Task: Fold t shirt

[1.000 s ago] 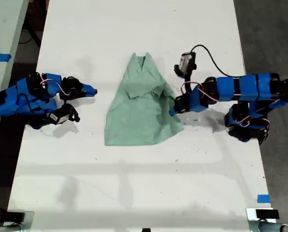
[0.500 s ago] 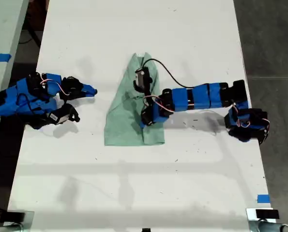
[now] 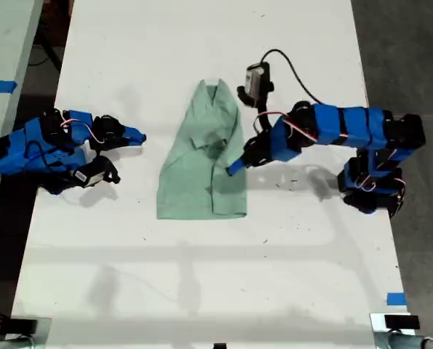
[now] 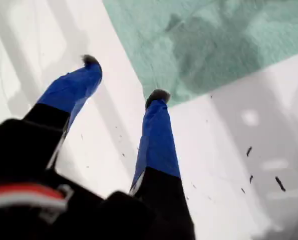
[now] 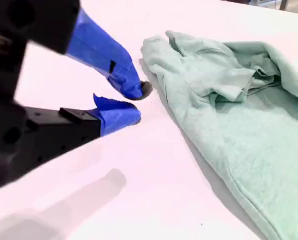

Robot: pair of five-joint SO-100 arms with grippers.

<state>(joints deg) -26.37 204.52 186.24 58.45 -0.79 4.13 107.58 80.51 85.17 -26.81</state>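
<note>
My second gripper point(image 3: 132, 135), ext. view's left, rests on the white table point(image 3: 201, 276), jaws slightly parted, empty. Mid-table lies the t shirt point(image 3: 201, 163): soft mint fabric, partly folded, long axis top-to-bottom, neck toward top. My first gripper point(image 3: 234, 167), released, hovers probably just above its right edge.

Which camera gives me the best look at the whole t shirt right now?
The exterior view: it shows the whole t shirt from above, with one side folded over. The first wrist view catches only a corner of it beyond my first pincer. The second wrist view shows the rumpled top part and much of the smooth body, but not all of it.
</note>
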